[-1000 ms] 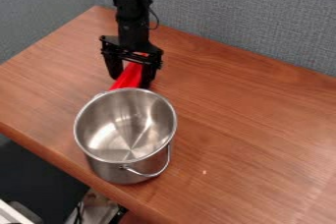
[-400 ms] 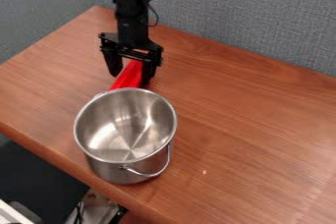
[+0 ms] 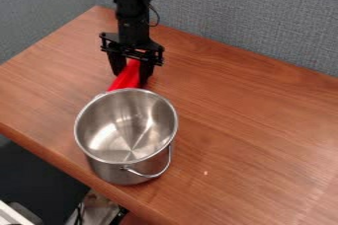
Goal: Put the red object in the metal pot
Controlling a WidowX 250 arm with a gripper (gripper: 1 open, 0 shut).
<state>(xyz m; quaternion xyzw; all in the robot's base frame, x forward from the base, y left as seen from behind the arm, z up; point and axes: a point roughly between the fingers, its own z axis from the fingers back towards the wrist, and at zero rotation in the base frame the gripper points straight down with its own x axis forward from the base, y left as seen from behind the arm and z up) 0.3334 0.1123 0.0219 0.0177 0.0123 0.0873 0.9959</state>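
Note:
The red object (image 3: 126,78) is a long flat bar lying on the wooden table, its near end hidden behind the far rim of the metal pot (image 3: 126,135). The pot is round and shiny, with a thin wire handle at its near side and nothing inside. My black gripper (image 3: 132,66) reaches straight down over the bar's far end, and its fingers have come together on the bar's two sides.
The brown wooden table (image 3: 251,120) runs to an edge at the near left, just in front of the pot. A grey wall stands behind the table. The black arm (image 3: 129,2) rises from the gripper toward the top of the view.
The gripper's fingers, spread wide to either side of the red bar before, have drawn in against it. The arm, bar and pot stay in place.

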